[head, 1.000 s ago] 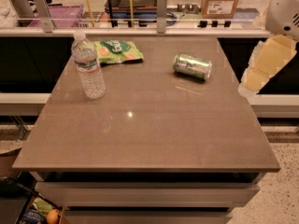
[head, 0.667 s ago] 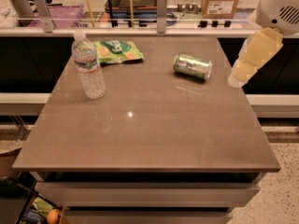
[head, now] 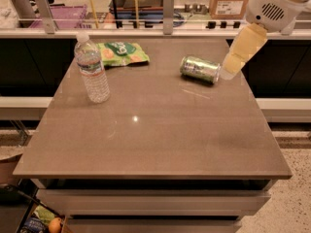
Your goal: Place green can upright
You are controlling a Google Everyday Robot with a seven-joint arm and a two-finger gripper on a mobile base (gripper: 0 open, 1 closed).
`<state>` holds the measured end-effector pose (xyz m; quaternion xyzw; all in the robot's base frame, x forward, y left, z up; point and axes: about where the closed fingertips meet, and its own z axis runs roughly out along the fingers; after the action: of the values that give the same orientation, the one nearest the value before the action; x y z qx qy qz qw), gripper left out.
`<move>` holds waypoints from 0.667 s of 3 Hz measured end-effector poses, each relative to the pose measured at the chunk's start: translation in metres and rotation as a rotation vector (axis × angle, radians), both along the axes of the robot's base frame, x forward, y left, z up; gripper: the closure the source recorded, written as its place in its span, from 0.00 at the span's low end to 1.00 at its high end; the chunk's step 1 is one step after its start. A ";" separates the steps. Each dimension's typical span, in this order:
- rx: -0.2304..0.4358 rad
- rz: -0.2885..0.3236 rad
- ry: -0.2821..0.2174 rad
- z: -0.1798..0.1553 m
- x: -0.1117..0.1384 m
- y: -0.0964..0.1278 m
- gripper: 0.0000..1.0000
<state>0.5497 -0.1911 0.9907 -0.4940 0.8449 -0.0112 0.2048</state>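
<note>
The green can point(head: 199, 69) lies on its side on the brown table point(head: 155, 135), at the back right, its silver end facing right. My gripper point(head: 228, 72) comes in from the upper right on a white arm, and its pale yellow tip hangs just to the right of the can's end in the picture. I cannot tell whether it touches the can.
A clear water bottle point(head: 91, 69) stands upright at the back left. A flat green snack bag point(head: 121, 53) lies behind it. A counter with rails and boxes runs along the back. The table's right edge is just beside my gripper.
My gripper has moved left and down, from off the table's right side to over the table's right side. The can, bottle and bag have not moved.
</note>
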 end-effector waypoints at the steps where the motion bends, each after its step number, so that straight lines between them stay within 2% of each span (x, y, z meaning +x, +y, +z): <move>1: -0.033 -0.016 0.002 -0.012 0.020 0.003 0.00; 2: -0.071 -0.002 0.025 -0.028 0.042 0.009 0.00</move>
<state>0.5913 -0.1823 0.9623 -0.5002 0.8470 -0.0353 0.1765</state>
